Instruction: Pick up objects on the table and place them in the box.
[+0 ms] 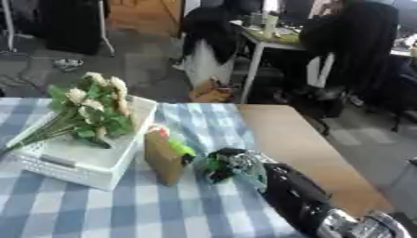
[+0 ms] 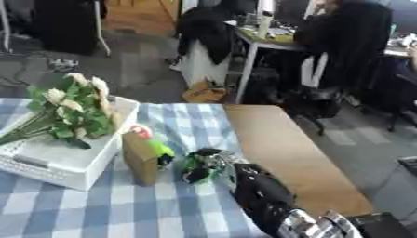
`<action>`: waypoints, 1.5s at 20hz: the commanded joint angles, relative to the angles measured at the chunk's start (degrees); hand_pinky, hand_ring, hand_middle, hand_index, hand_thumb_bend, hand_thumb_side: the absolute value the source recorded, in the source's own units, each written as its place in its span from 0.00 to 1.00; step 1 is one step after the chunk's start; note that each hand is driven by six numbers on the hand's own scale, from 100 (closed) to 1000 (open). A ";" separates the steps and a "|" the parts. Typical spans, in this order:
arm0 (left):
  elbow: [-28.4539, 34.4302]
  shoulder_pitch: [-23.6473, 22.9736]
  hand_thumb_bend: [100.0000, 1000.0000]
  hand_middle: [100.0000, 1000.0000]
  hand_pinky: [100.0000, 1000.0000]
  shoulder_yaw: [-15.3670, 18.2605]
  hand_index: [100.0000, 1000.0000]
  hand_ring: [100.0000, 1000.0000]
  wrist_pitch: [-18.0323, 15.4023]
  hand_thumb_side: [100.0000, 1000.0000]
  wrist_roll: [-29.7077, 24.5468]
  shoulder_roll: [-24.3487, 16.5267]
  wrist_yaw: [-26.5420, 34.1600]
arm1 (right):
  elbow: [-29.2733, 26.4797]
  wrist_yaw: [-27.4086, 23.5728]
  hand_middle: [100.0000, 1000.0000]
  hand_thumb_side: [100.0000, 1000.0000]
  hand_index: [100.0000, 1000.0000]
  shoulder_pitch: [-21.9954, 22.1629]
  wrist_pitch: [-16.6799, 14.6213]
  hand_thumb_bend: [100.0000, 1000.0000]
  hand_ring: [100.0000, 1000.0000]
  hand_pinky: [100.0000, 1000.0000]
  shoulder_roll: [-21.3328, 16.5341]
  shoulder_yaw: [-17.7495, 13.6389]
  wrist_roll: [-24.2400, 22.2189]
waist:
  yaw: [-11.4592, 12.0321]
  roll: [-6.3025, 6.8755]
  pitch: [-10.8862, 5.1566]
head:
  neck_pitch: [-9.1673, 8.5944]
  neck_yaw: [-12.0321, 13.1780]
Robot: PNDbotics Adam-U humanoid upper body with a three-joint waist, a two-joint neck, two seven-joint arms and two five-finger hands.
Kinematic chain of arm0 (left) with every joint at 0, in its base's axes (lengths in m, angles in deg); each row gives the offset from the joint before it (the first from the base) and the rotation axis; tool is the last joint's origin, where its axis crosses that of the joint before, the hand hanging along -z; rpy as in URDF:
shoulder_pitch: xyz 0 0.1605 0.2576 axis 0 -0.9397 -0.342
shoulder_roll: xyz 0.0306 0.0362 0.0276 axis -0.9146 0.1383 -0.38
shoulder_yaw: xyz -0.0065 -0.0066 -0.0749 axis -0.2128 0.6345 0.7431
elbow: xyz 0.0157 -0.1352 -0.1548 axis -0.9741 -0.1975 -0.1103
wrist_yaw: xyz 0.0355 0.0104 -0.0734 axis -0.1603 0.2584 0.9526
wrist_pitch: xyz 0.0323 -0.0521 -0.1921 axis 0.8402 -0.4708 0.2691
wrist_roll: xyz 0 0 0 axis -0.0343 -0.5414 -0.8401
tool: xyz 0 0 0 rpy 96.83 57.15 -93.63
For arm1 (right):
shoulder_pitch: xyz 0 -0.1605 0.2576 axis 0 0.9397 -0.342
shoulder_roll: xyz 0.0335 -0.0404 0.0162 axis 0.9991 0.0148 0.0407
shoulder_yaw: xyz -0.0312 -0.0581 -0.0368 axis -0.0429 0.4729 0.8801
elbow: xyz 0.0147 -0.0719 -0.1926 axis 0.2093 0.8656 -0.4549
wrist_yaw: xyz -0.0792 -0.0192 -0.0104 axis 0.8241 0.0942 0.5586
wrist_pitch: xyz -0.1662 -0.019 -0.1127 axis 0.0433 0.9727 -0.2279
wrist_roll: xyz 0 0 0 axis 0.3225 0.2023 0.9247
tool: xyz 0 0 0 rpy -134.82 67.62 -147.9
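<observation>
Right hand (image 1: 236, 162) fingers are curling around a green-and-black object (image 1: 218, 168); cream flower bunch (image 1: 90, 111) is lying in the white plastic box (image 1: 81, 160), brown carton (image 1: 164, 158) remaining just beside the fingers.

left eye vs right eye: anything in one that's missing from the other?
Left eye only: the flower stems running out past the box's near-left side. Right eye only: a dark block at the bottom right corner. Both: white box holding the bouquet, brown carton, and the right robot hand on a green and dark object. Left robot hand in neither.
</observation>
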 commanded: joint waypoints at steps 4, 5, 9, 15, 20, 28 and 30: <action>0.75 1.29 0.00 0.77 0.64 0.15 0.83 0.78 0.14 0.82 0.19 -0.73 0.01 | 1.29 -0.71 0.28 0.48 0.63 0.72 -0.77 0.00 0.00 0.00 -0.92 1.17 0.78 | -0.16 0.23 -0.13 | 0.35 -0.44; 0.75 1.30 0.00 0.77 0.64 0.15 0.83 0.78 0.16 0.82 0.19 -0.73 0.05 | 1.17 -0.75 0.28 0.48 0.63 0.68 -0.91 0.00 0.00 0.00 -1.00 1.25 1.22 | -0.13 0.24 -0.13 | 0.35 -0.57; 0.75 1.35 0.00 0.77 0.64 0.07 0.83 0.78 0.16 0.82 0.03 -0.65 0.21 | 0.81 -0.79 0.08 0.58 0.51 0.26 -2.17 0.00 0.00 0.00 -1.74 1.46 4.46 | 0.05 0.30 -0.17 | 0.35 -1.71; 0.75 1.33 0.00 0.77 0.64 0.06 0.83 0.78 0.29 0.82 -0.06 -0.66 0.23 | 0.95 0.75 0.00 0.76 0.30 -1.17 -5.89 0.00 0.00 0.00 -2.71 1.95 8.78 | 0.16 0.39 -0.22 | 0.35 -1.85; 0.75 1.26 0.00 0.76 0.64 0.08 0.82 0.78 0.31 0.82 -0.04 -0.64 0.24 | 1.54 3.10 0.00 0.73 0.28 -3.02 -8.08 0.00 0.00 0.00 -3.54 1.78 8.59 | 0.28 0.39 -0.35 | 0.35 -1.75; 0.75 1.19 0.00 0.76 0.64 0.04 0.82 0.78 0.35 0.81 -0.08 -0.56 0.31 | 1.70 3.74 0.00 0.71 0.28 -4.89 -8.97 0.00 0.00 0.00 -3.62 1.29 7.72 | 0.46 0.45 -0.47 | 0.35 -1.71; 0.75 1.15 0.00 0.76 0.64 0.04 0.82 0.78 0.39 0.82 -0.08 -0.58 0.33 | 1.59 3.91 0.00 0.71 0.28 -5.29 -9.07 0.00 0.00 0.00 -3.74 1.20 7.80 | 0.45 0.46 -0.50 | 0.35 -1.67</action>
